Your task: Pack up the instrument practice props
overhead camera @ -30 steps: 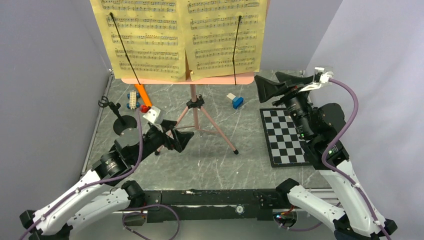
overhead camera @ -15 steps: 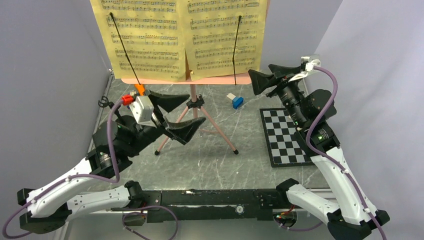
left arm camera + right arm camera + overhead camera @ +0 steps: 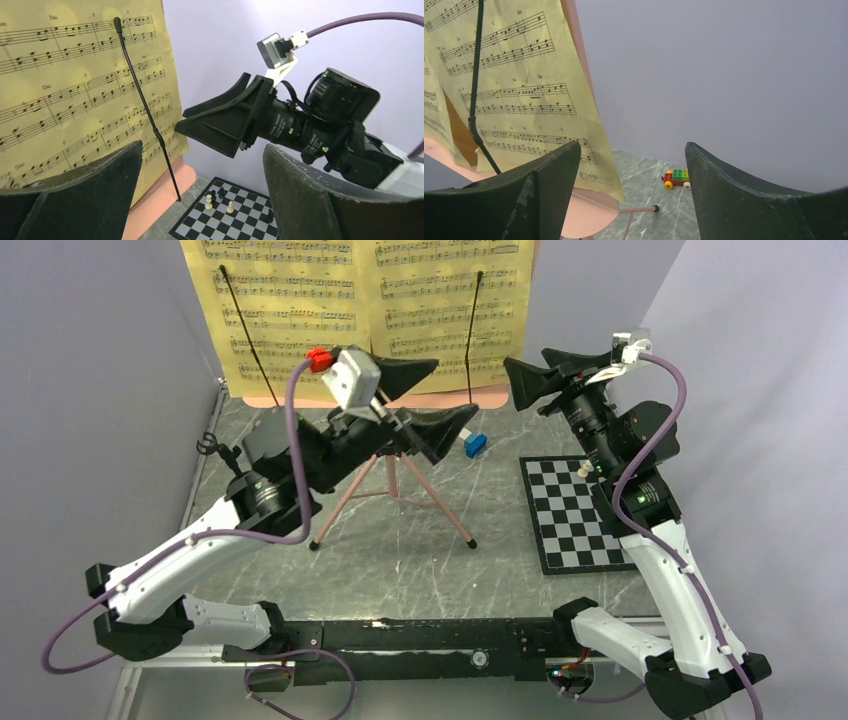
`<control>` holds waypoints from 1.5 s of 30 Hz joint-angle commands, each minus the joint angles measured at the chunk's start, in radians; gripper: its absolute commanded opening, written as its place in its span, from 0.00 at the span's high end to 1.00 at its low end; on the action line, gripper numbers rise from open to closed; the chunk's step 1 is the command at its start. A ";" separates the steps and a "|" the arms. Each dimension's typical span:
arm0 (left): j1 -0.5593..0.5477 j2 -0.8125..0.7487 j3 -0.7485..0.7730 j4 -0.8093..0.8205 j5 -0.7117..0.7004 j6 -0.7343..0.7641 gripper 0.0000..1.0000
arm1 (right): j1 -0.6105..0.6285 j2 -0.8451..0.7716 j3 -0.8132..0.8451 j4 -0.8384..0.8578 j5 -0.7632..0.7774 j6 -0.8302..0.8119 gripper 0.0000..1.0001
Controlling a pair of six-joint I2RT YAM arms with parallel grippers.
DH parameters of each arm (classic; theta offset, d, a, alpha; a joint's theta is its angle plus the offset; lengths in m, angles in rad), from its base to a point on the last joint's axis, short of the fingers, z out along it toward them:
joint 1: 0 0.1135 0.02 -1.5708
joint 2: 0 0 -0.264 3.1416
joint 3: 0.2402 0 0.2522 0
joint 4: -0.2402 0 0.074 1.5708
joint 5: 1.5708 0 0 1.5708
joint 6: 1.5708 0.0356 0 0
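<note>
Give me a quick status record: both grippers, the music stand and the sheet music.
music stand: upright on its tripod
sheet music: two yellow pages on the stand, each under a black retaining arm
left gripper: jaws open, empty, raised before the pages' lower edge
right gripper: jaws open, empty, beside the pages' right edge

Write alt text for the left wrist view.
Yellow music pages on a pink stand fill the left; the open black right gripper points at them. Below, the open left gripper frames a black-and-white chessboard with pieces.
</note>
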 commanded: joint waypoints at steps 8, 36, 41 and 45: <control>0.012 0.190 0.284 -0.076 -0.098 -0.010 0.22 | -0.016 0.022 0.053 0.066 -0.071 0.053 0.22; 0.107 0.316 0.424 -0.167 -0.026 -0.087 0.79 | -0.016 0.044 0.077 0.039 -0.118 0.089 0.24; 0.107 0.316 0.424 -0.158 -0.018 -0.080 0.89 | -0.017 0.038 0.074 0.036 -0.111 0.085 0.25; 0.107 0.313 0.416 -0.154 -0.008 -0.080 1.00 | -0.017 0.032 0.071 0.036 -0.111 0.084 0.25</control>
